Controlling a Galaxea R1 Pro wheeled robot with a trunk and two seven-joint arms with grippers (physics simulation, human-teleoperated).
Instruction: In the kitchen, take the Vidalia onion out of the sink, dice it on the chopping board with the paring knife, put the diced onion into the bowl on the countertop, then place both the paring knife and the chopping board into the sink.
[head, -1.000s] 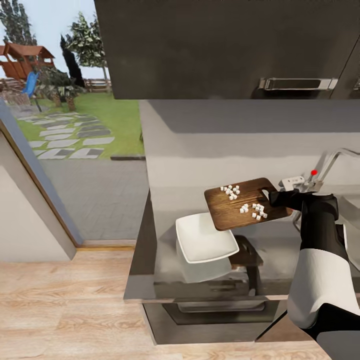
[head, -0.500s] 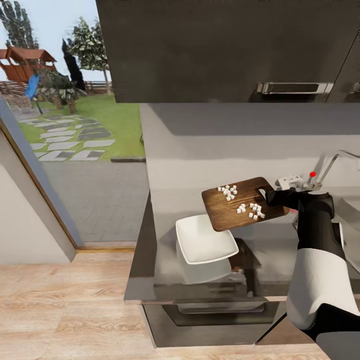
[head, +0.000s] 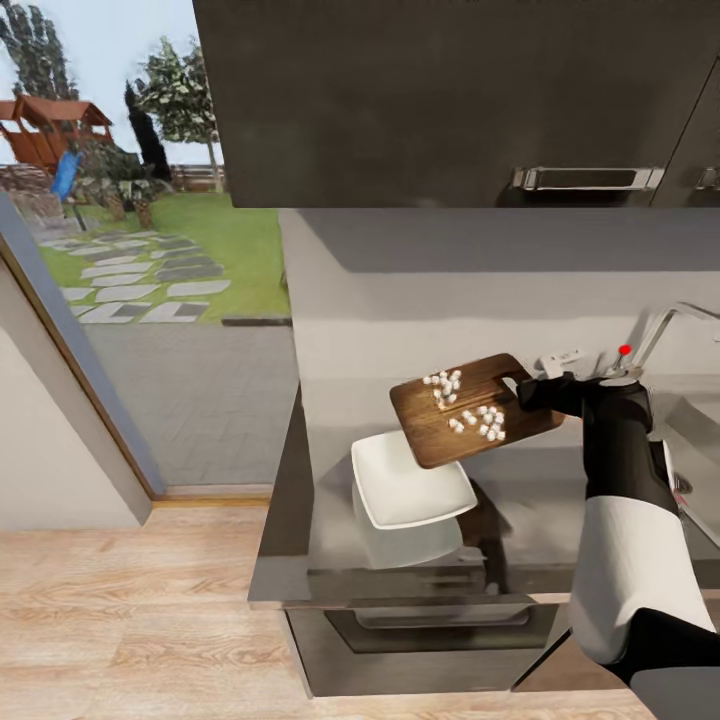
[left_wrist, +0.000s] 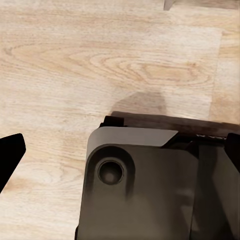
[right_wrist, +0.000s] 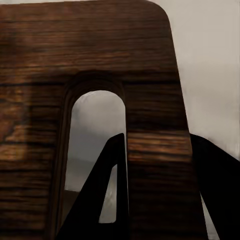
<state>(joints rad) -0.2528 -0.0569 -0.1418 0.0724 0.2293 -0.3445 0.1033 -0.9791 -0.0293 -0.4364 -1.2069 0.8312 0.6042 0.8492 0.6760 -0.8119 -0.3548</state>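
Our right pincer (head: 530, 388) clamps the chopping board (head: 470, 412), its diced onion (head: 463, 404) just beyond the fingers, above the bowl (head: 410, 478); tilting hastily risks cubes scattering onto the counter (head: 530, 520).

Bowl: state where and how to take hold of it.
Grip the white shallow square bowl by its flared rim at the near-left corner, coming from above. The dark brown wooden chopping board, held by the right end effector, overhangs its far-right corner.
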